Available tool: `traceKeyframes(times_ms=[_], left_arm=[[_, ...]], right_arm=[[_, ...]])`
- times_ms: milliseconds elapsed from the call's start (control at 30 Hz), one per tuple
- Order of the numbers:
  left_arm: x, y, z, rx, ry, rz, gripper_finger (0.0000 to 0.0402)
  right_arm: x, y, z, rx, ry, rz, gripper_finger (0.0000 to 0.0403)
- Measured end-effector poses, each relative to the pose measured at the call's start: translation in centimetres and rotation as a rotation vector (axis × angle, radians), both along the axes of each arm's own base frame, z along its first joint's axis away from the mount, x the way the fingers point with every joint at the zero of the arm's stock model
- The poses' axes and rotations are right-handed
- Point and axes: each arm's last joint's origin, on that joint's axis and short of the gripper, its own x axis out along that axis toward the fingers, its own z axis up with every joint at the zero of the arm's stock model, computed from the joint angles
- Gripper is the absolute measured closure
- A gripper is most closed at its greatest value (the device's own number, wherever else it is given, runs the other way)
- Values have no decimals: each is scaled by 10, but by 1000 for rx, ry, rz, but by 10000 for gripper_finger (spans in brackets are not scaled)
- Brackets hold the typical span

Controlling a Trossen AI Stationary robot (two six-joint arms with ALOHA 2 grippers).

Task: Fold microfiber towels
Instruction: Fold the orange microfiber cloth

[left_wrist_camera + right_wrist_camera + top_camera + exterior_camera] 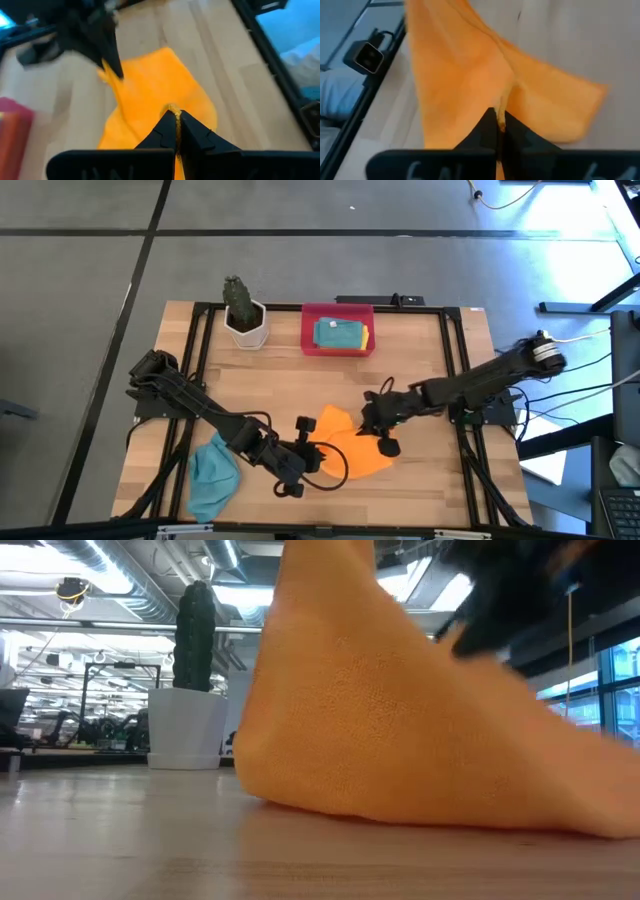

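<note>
An orange towel (345, 448) lies near the table's middle front, with both grippers shut on it. My left gripper (316, 454) is at its left side and my right gripper (374, 428) at its far right side. In the low view the orange towel (400, 720) rises from the table in a tall peak beside a dark gripper (500, 600). A teal-blue towel (212, 476) lies crumpled on the wood at the front left. Folded teal and yellow towels (341, 335) lie in the red tray (310, 330). My left gripper pinches a raised ridge of the orange cloth (171, 109) between its two fingers, slanting down from the table's left. The cloth beyond it slopes down onto the table. One layer or several, I cannot tell. My right gripper pinches a bunched fold of the orange towel (503, 111) between its two fingers, slanting down from the table's right. The cloth is drawn up into a ridge at the fingers and spreads down to the table (560, 100).
A cactus in a white pot (244, 315) stands at the far left, next to the red tray. A black frame rail (455, 350) runs along the table's edges. Bare wood (270, 390) lies between the pot and the orange towel.
</note>
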Motion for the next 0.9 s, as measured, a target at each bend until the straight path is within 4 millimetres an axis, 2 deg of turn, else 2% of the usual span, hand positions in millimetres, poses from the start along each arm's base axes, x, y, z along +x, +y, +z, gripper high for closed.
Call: traceKeyframes(times_ms=[200,400,533,733,900], left_arm=[[2,10,8,33,-60,100,401],[5,39,28,110,-142,224,401],[6,68,52,193,-198,314,401],[-7,121,107,286,-297,457,401],[-22,146,142,326,-364,528,401]], right_arm=[[-42,0,58,-96,-119,-73,400],[-85,-14,102,-173,-228,-225,401],[-104,-25,135,-219,-330,-283,401],[-124,-39,188,-335,-484,-372,402],[-137,-47,222,-358,-552,-406,402]])
